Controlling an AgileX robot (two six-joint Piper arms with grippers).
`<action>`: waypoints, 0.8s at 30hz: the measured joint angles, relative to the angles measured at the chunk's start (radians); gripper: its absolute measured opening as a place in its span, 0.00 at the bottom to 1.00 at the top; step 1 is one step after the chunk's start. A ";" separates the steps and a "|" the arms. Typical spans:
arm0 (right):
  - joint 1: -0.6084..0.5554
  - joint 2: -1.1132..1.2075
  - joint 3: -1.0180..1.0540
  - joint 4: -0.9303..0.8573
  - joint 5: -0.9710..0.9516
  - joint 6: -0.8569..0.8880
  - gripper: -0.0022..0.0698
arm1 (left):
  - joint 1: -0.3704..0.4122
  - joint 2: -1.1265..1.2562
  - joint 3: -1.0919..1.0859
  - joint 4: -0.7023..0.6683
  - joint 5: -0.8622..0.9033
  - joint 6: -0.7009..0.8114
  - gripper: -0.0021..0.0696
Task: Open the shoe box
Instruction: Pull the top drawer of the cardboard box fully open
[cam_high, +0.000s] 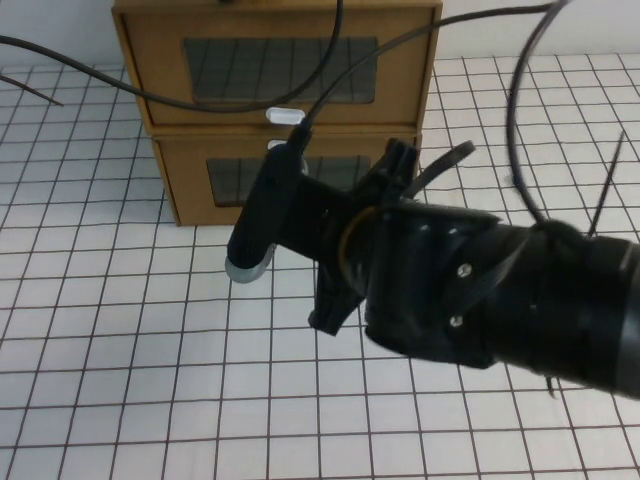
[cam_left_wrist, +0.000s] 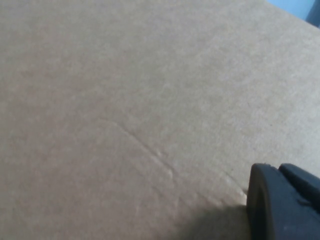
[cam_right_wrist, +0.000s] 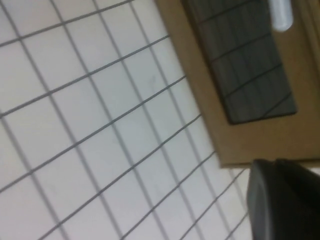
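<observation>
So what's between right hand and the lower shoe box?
Only white gridded tablecloth, per right wrist view; the shut right hand sits near the lower brown cardboard shoe box. Left hand is close over plain cardboard.

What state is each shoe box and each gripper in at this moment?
Upper shoe box: front closed.
Lower shoe box: front closed, partly hidden by the right arm.
Right gripper: fingers shut, holding nothing, in front of the lower shoe box.
Left gripper: close to a plain cardboard surface.

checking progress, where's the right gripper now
High view, centre: right gripper, shut, sits in front of the lower shoe box. Left gripper faces bare cardboard.
</observation>
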 joint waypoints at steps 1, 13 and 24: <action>0.006 0.017 0.000 -0.070 -0.005 0.027 0.01 | 0.000 0.000 0.000 0.000 0.000 -0.002 0.02; 0.012 0.170 -0.007 -0.697 -0.036 0.290 0.26 | 0.000 0.000 -0.002 0.000 0.000 -0.016 0.02; -0.026 0.253 -0.087 -0.767 -0.040 0.339 0.29 | 0.000 0.000 -0.002 0.000 0.004 -0.024 0.02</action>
